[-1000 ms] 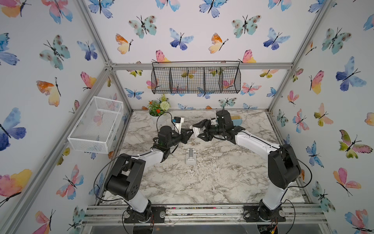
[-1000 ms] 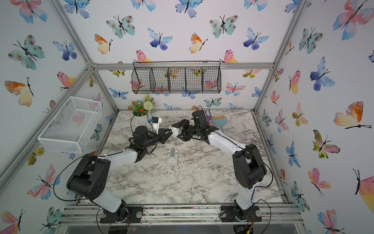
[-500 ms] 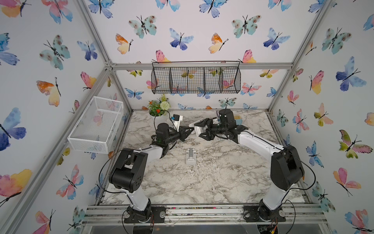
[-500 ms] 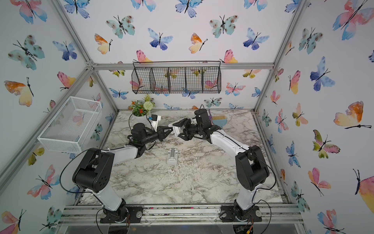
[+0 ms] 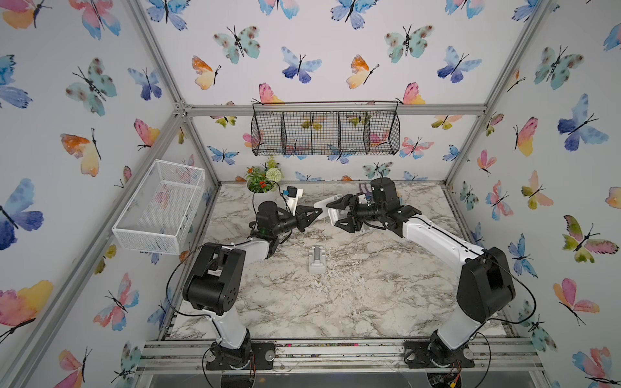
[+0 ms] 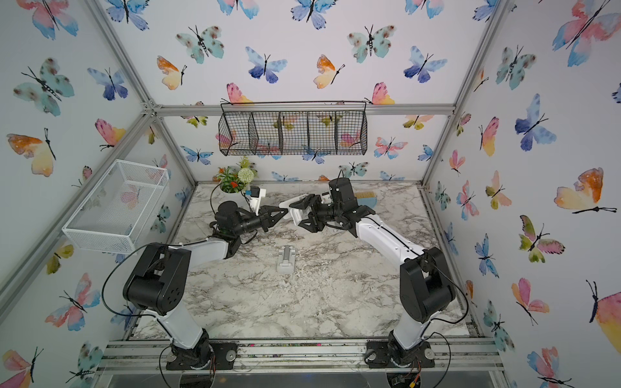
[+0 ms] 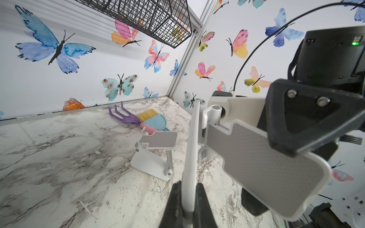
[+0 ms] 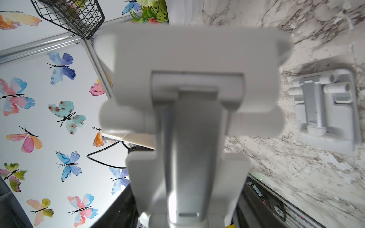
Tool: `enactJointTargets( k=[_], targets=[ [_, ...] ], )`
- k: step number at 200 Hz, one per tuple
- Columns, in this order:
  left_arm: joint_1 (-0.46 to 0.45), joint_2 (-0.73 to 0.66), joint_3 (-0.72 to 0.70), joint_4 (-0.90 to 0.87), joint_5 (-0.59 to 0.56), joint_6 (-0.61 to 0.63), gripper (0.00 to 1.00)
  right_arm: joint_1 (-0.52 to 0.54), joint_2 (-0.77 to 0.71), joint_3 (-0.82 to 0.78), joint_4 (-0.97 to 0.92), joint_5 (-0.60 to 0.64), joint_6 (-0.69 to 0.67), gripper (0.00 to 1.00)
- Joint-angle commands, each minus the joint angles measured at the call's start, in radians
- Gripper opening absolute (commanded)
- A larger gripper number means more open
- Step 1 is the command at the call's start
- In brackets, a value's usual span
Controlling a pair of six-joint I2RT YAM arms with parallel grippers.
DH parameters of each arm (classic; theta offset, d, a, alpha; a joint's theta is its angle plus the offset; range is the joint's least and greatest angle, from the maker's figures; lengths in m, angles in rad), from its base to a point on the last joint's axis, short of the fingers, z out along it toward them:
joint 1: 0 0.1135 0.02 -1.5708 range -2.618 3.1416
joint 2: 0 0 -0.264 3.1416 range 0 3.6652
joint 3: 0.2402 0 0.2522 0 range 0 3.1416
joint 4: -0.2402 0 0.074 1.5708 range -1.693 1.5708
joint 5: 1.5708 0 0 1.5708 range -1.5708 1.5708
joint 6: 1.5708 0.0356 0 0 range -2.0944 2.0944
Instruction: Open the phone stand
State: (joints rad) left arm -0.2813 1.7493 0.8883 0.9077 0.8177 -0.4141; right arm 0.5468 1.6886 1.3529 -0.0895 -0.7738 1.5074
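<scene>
phone stand point(image 5: 332, 215) is held aloft over the bench point(image 5: 369, 295) | left jaws are clamped on its base plate point(image 7: 190, 148) | right jaws are clamped across its padded rest point(image 7: 256, 167) | folded stand point(image 5: 317, 260) is seen flat mid-bench

Robot lab enclosure: aluminium frame point(image 5: 437, 109).

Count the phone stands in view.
3. A held stand aloft, clamped in both arms' jaws; a folded stand flat mid-table; an opened stand upright by the purple rake, seen only from the left wrist. Others may be hidden.
</scene>
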Motion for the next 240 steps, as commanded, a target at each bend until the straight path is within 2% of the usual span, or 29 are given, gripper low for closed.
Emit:
enactJointTargets(
  k=[1,76,83,101,125,141,153,177,201,211,223,240],
  targets=[
    [0.144,0.079,-0.023,-0.157,-0.373,0.024,0.0,0.012,-0.159,0.025,-0.057,-0.298,-0.016,0.0],
    [0.157,0.081,-0.029,-0.155,-0.344,0.016,0.0,0.002,-0.154,0.012,-0.049,-0.323,-0.029,0.04],
    [0.156,0.074,-0.032,-0.155,-0.306,0.013,0.0,0.002,-0.147,0.012,-0.04,-0.322,-0.03,0.04],
    [0.155,0.041,-0.05,-0.156,-0.297,0.0,0.0,0.002,-0.119,0.024,-0.015,-0.317,-0.036,0.08],
    [0.151,-0.013,-0.072,-0.168,-0.285,-0.012,0.0,0.003,-0.064,0.074,-0.024,-0.307,-0.088,0.26],
    [0.136,-0.061,-0.077,-0.204,-0.279,-0.009,0.0,0.002,-0.021,0.118,-0.073,-0.28,-0.168,0.43],
    [0.114,-0.102,-0.081,-0.238,-0.279,0.005,0.0,0.002,0.013,0.146,-0.108,-0.251,-0.222,0.6],
    [0.057,-0.183,-0.071,-0.362,-0.306,0.068,0.0,0.002,0.071,0.151,-0.028,-0.224,-0.233,0.97],
    [0.035,-0.252,-0.1,-0.394,-0.325,0.064,0.0,0.002,0.127,0.171,0.017,-0.226,-0.237,0.98],
    [0.031,-0.275,-0.112,-0.405,-0.367,0.062,0.0,0.002,0.143,0.185,0.008,-0.226,-0.26,0.98],
    [0.03,-0.295,-0.115,-0.426,-0.376,0.067,0.0,0.002,0.163,0.217,-0.067,-0.212,-0.332,0.98],
    [0.03,-0.314,-0.106,-0.463,-0.378,0.092,0.0,0.002,0.204,0.322,-0.3,-0.141,-0.528,0.98]
  ],
)
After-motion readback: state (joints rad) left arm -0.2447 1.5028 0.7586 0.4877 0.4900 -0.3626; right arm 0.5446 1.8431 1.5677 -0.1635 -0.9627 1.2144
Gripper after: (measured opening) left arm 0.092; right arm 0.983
